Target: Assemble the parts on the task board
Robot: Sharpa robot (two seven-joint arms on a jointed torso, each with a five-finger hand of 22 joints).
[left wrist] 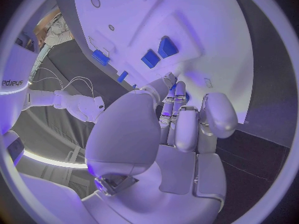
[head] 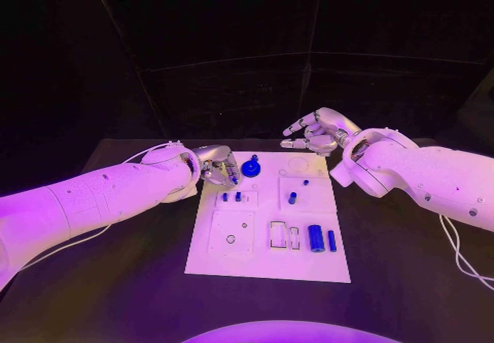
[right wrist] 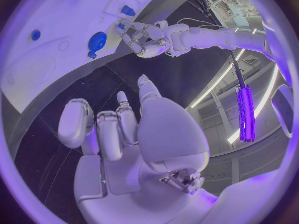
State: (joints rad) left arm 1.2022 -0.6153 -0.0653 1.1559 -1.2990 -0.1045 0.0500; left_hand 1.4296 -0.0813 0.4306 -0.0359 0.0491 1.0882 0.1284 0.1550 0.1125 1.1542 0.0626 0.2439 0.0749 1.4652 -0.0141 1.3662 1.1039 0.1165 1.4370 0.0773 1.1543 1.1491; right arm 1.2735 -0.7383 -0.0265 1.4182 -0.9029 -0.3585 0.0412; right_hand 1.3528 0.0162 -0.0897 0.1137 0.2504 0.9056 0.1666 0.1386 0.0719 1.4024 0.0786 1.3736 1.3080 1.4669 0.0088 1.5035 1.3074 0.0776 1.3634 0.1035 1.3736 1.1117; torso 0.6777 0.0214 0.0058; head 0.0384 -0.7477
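While the task board lies in the middle of the black table, most of its blue parts sit loose on it: two cylinders lie side by side near the right edge, small pegs stand mid-board, and a blue gear sits at the far left corner. Your left hand is at the far left edge of the board, just beside the gear, fingers curled down toward a small blue piece; whether it actually pinches that piece, you cannot tell. Your right hand hangs beyond the far right corner, clear of the board, fingers loosely apart and holding nothing.

Judgement: the step in hand looks like a pick or seating of a small part at the far left. Assembly is at an early stage. Next move calls for a firm pinch and a straight, upright descent into the socket; a tilted part would likely jam.

View comparison: the right wrist view shows the left hand from across the board, fingertips next to the gear. The left wrist view has the fingers bunched together, hiding whatever lies beneath them.
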